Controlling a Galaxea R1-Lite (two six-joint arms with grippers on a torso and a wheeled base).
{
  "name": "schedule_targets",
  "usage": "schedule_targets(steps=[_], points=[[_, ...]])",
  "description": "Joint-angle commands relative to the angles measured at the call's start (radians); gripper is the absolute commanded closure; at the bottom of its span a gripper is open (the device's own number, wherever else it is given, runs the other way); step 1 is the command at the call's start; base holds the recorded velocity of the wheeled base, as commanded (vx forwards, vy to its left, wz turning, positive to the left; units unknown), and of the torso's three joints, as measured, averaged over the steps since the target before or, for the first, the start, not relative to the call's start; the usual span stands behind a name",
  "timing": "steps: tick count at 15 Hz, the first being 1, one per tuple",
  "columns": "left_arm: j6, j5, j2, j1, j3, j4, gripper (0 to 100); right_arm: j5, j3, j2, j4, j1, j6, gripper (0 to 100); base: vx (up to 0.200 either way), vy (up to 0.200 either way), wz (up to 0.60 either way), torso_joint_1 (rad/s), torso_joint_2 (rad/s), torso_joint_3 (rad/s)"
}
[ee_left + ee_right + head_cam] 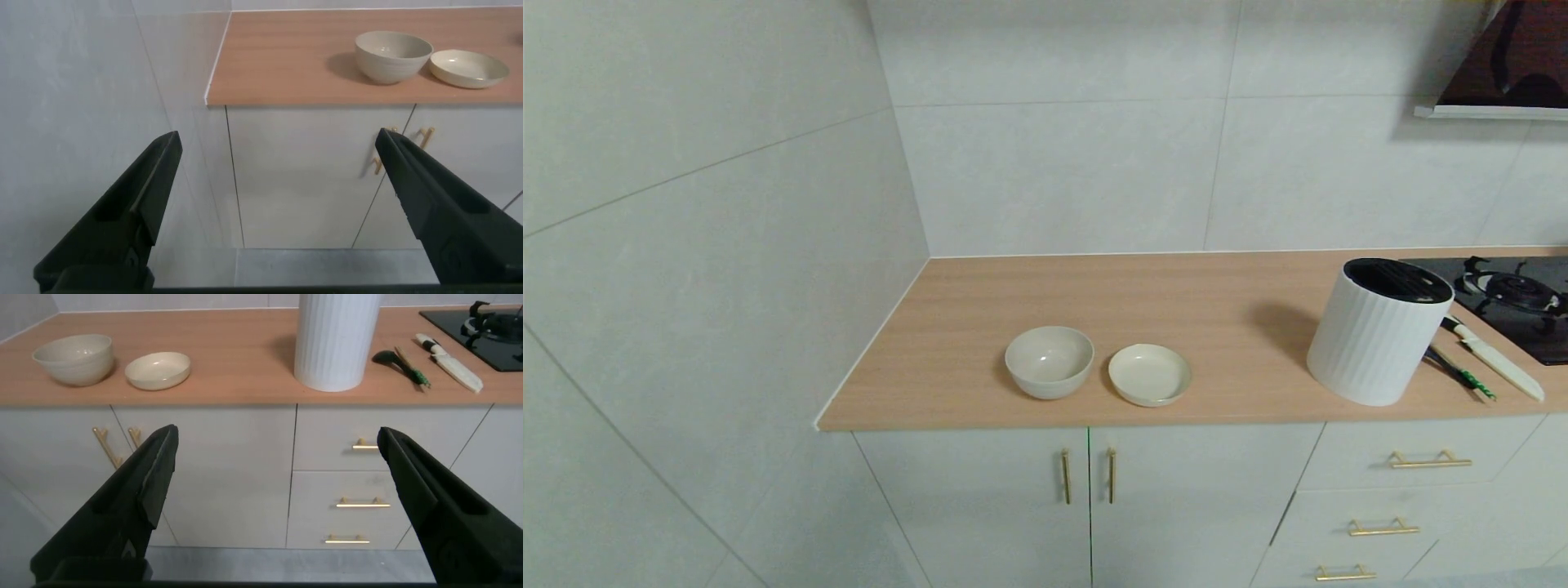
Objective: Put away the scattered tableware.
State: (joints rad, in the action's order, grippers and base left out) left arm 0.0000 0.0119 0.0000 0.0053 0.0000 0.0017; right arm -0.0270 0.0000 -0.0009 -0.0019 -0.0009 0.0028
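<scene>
Wooden worktop [1176,294] — a bowl [1049,362] near its front edge, a shallow dish [1149,374] just beside at the bowl's 3 o'clock. Farther toward 3 — a white ribbed canister [1379,331], a dark spoon [1459,371], a knife [1494,358].

Pale tiled walls [1054,163] meet at a corner behind a wooden countertop [1176,286] over white cabinets [980,506] with brass handles [1066,476]
</scene>
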Motion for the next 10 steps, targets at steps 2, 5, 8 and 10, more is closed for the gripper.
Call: schedule_targets(steps=[2, 5, 8, 10], points=[[0.000, 0.000, 0.000, 0.001, 0.000, 0.000, 0, -0.001, 0.000, 0.001, -0.001, 0.001, 0.000, 0, 0.000, 0.000, 0.00, -0.097, 0.22, 0.127], [0.000, 0.000, 0.000, 0.001, 0.000, 0.000, 0, -0.001, 0.000, 0.001, -0.001, 0.001, 0.000, 0, 0.000, 0.000, 0.00, -0.167, 0.37, 0.190], [0.000, 0.000, 0.000, 0.001, 0.000, 0.000, 0, -0.001, 0.000, 0.001, -0.001, 0.001, 0.000, 0, 0.000, 0.000, 0.00, -0.209, 0.45, 0.248], [0.000, 0.000, 0.000, 0.001, 0.000, 0.000, 0, -0.001, 0.000, 0.001, 0.000, 0.001, 0.000, 0, 0.000, 0.000, 0.00, -0.246, 0.55, 0.298]])
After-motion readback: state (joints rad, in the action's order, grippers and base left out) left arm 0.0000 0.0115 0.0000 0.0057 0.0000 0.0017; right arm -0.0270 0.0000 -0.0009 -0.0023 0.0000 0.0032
